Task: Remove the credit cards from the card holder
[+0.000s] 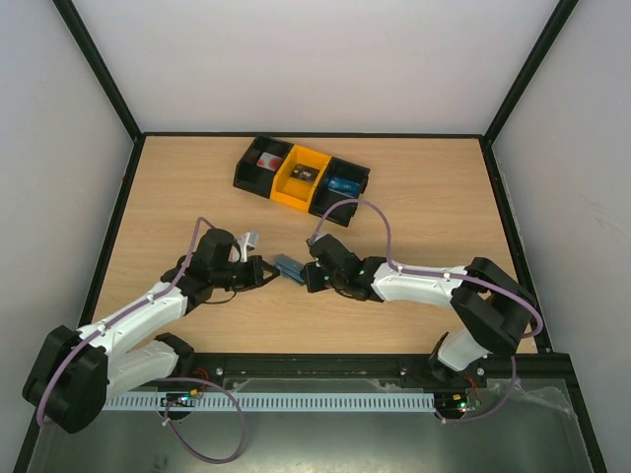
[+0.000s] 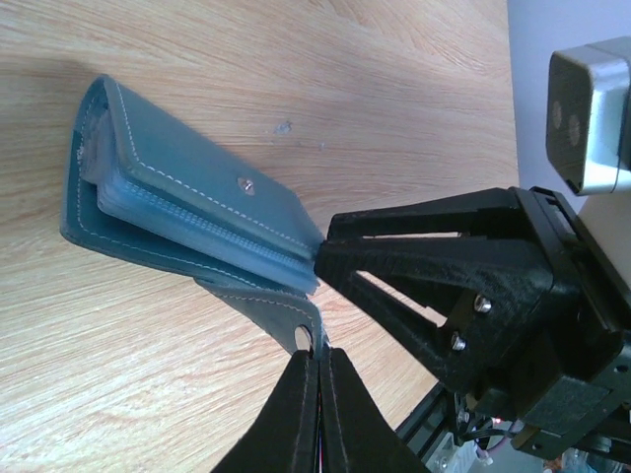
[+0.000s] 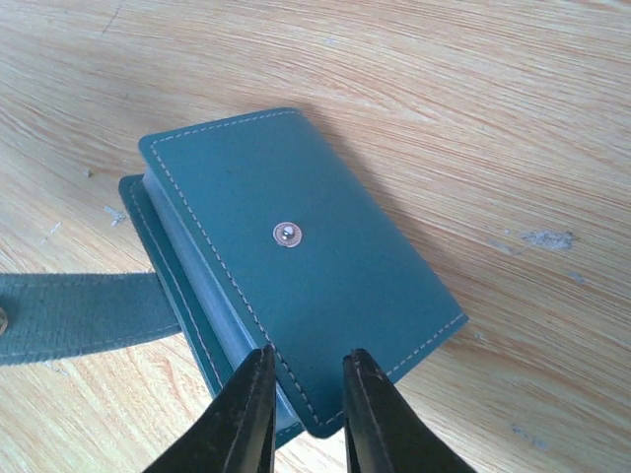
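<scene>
Left hand [image 2: 315, 360] has its two black fingers pressed together on the strap tab [image 2: 281, 313] of a small slate-blue stitched leather card holder [image 2: 187, 212], pinching it just below the tab's metal snap. Right hand [image 3: 310, 353] faces it from the other side, its fingers closing on the near corner of the holder's top cover, which carries a round snap stud [image 3: 285, 235]. The holder sits between the two hands at the middle of the light wooden bench [image 1: 177, 197], covers slightly parted with pale layered edges showing between them. A black-and-yellow compartment tray [image 1: 292, 197] stands well apart, farther back.
</scene>
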Controlling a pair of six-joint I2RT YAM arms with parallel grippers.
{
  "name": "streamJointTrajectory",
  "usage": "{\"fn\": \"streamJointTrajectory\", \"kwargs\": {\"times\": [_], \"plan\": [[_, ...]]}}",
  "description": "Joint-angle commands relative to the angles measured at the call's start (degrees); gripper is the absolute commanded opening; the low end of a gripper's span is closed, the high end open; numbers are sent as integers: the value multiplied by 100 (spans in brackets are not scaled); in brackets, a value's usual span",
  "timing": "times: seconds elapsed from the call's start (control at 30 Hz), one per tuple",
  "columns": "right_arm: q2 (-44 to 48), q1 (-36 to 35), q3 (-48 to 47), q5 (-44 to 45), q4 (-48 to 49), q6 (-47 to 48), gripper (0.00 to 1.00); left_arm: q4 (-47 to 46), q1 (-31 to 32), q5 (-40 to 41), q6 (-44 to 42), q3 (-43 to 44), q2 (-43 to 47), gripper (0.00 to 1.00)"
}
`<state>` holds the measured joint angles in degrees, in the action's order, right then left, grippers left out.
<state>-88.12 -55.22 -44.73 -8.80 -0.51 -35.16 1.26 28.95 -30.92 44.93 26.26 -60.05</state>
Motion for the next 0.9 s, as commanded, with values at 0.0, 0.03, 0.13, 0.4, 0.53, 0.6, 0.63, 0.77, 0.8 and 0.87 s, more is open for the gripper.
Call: {"fn": "streamJointTrajectory", "kwargs": {"times": [0.0,0.03,0.13,0.4,0.53,0.6,0.63,0.77,0.8,0.87], "plan": [[121,-26,-95,300,-98,24,17,93,-29,-22,-81,-87,158,2],[115,-32,-99,300,-93,23,16,100,-30,-20,-81,-94,168,2],[127,-28,-112,367,-99,42,14,129,-30,-20,-89,-103,206,2],[120,-24,-238,950,-189,254,3,138,-34,-44,-81,-214,294,2],[120,-26,-405,1299,-336,407,2,125,-30,-54,-61,-339,360,2],[83,-26,-463,1378,-365,478,2,132,-30,-59,-55,-394,387,2],[59,-27,-491,1418,-374,503,2,136,-30,-63,-59,-420,413,2],[-184,18,-594,1504,-422,562,2,159,-30,-34,-67,-526,486,2],[-281,45,-624,1485,-460,544,3,171,-34,-15,-71,-546,503,2],[-481,127,-695,1374,-500,509,3,231,-38,42,-101,-587,521,2]]}}
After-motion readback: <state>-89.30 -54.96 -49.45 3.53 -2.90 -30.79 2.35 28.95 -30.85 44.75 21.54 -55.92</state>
